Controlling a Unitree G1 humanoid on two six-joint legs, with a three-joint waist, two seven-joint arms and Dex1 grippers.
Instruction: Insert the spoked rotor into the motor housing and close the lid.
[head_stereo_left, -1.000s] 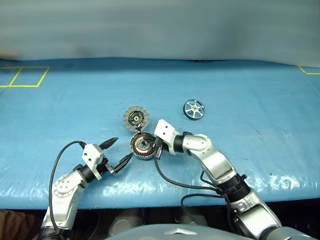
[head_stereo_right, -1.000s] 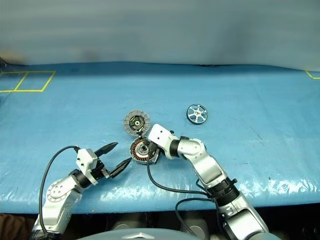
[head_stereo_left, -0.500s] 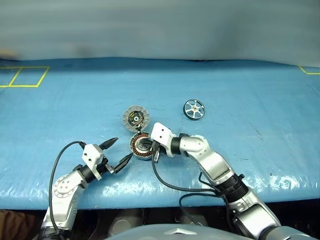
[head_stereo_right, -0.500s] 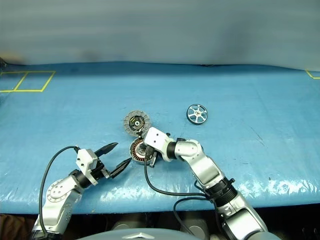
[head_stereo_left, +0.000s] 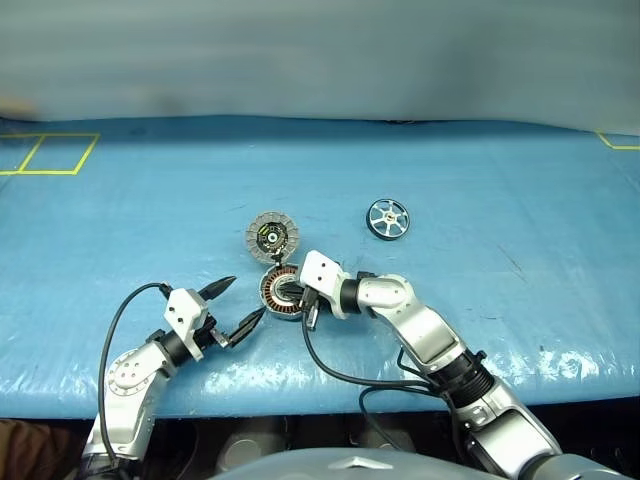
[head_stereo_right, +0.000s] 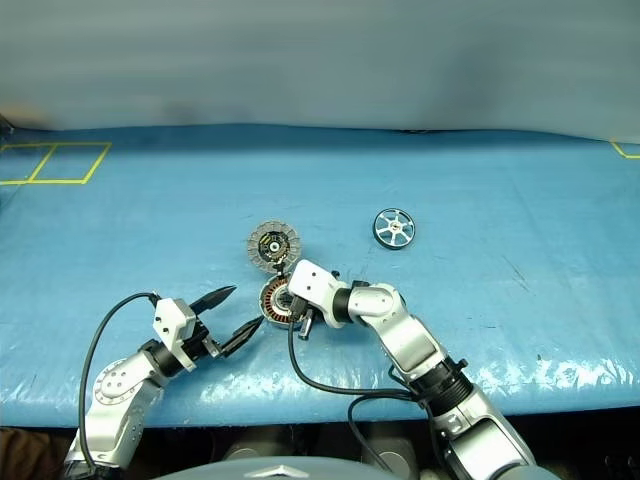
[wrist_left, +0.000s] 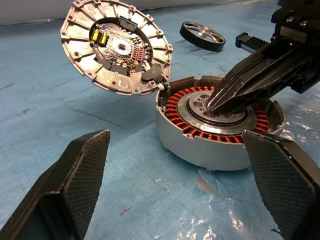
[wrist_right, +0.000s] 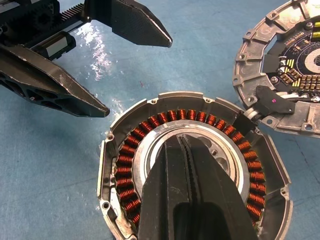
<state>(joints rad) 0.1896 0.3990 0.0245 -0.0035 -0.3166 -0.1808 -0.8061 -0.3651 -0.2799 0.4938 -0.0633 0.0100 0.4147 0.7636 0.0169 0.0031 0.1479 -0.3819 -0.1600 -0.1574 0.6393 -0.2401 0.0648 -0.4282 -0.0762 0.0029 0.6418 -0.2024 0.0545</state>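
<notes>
The right gripper (wrist_left: 216, 104), fingers pressed together, touched the centre of the open motor housing (head_stereo_left: 281, 292). The left gripper (head_stereo_left: 229, 305) stood spread at its eight o'clock. The lid (head_stereo_left: 272, 236) lay hinged back; the spoked rotor (head_stereo_left: 388, 218) sat well apart at two o'clock. Steadying the housing before fetching the rotor seemed wise.

A blue sheet (head_stereo_left: 480, 200) covers the table. On it sits the motor housing (head_stereo_left: 279, 292), its lid (head_stereo_left: 272, 236) swung open just behind, the spoked rotor (head_stereo_left: 388, 218) well apart to its right, yellow tape squares (head_stereo_left: 45, 153) far left.

motor housing (head_stereo_left: 281, 292): grey cup, copper windings exposed, mid-tabletop toward near edge | lid (head_stereo_left: 272, 236): hinged open, inner face up, behind housing | spoked rotor (head_stereo_left: 387, 218): flat, apart, right
</notes>
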